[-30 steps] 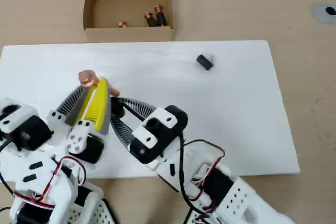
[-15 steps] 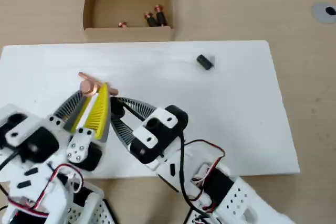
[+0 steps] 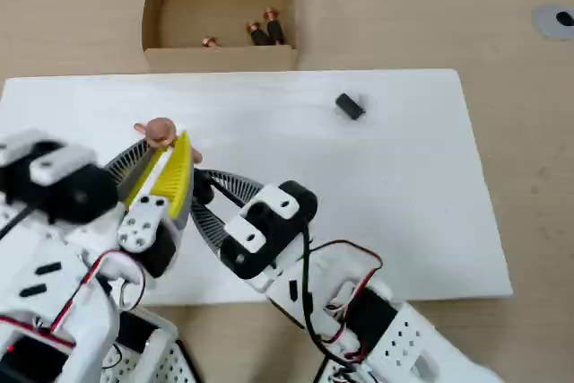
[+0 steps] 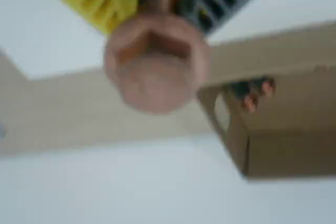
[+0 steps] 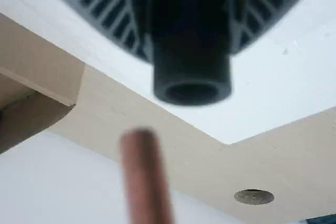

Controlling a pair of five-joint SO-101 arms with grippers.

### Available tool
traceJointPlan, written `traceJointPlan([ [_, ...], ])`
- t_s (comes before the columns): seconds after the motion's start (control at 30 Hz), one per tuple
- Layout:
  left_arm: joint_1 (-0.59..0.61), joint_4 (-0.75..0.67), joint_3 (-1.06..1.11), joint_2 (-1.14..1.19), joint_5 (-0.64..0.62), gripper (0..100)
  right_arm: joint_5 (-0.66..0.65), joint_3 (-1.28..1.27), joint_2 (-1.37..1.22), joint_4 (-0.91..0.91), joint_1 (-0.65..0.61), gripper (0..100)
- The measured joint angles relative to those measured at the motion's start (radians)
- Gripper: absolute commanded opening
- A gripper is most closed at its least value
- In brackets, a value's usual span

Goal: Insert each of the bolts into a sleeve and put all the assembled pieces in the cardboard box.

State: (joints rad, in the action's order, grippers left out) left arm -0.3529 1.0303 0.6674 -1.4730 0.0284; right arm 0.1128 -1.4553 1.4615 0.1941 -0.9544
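- Over the white mat [image 3: 395,204], the left pincer [image 3: 165,143] clamps a copper bolt [image 3: 160,130].
- The right pincer [image 3: 199,189] grips a black sleeve [image 5: 191,51] just beside it.
- A second sleeve [image 3: 350,106] lies apart.

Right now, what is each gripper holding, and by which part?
Left gripper: copper bolt, clamped on its shank, head sticking out. Right gripper: black sleeve, gripped around its body, open end protruding.
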Motion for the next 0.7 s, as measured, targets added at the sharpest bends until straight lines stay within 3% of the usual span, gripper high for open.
traceJointPlan([
  [0.7, 0.0, 0.109, -0.064, 0.049, 0.0, 1, 0.0, -0.002, 0.0, 0.0, 0.0, 0.9],
])
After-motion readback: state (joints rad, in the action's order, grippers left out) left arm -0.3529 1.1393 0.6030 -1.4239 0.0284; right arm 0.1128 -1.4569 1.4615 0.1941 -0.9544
